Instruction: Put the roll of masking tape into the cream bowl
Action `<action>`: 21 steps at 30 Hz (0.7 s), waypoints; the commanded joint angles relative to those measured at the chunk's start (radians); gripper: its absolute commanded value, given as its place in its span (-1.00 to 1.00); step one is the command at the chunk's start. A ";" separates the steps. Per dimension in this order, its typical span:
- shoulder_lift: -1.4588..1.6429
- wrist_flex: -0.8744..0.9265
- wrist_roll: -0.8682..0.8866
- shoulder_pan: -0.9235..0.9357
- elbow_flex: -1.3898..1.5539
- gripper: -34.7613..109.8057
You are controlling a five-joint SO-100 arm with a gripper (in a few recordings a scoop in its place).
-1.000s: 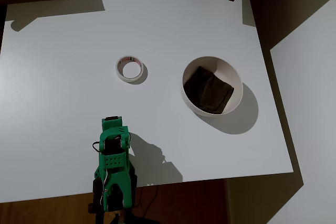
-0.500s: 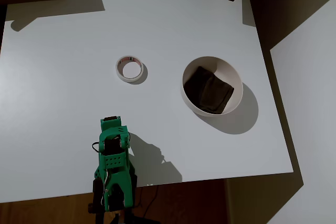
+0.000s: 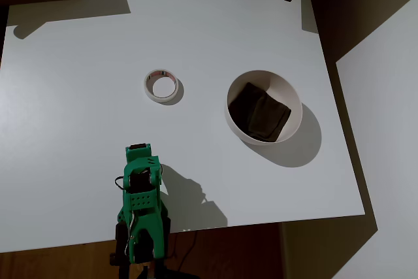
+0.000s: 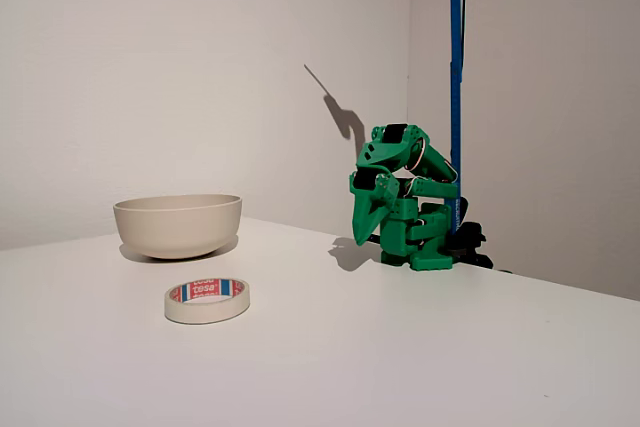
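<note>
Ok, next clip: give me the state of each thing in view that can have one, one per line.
roll of masking tape: lying flat on the table, apart from the bowl, ungrasped.
cream bowl: upright, holding a dark pad, no tape inside.
dark pad: lying inside the bowl.
gripper: arm folded at the table edge, fingers pointing down, holding nothing; shut.

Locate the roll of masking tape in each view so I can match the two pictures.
Overhead view: the roll of masking tape lies flat on the white table, left of centre, left of the cream bowl.
Fixed view: the tape lies in the foreground, lower left, in front of the bowl.
Shared landmark: the cream bowl.
</note>
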 commanded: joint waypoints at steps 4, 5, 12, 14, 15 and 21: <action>-0.115 -0.061 -0.015 0.071 -0.255 -0.63; -0.198 -0.069 -0.015 0.077 -0.316 -0.63; -0.753 -0.041 -0.026 0.150 -0.813 -0.63; -0.899 0.002 -0.028 0.184 -0.977 -0.63; -0.973 0.023 -0.028 0.204 -1.055 -0.63; -1.296 0.066 -0.044 0.285 -1.307 -0.63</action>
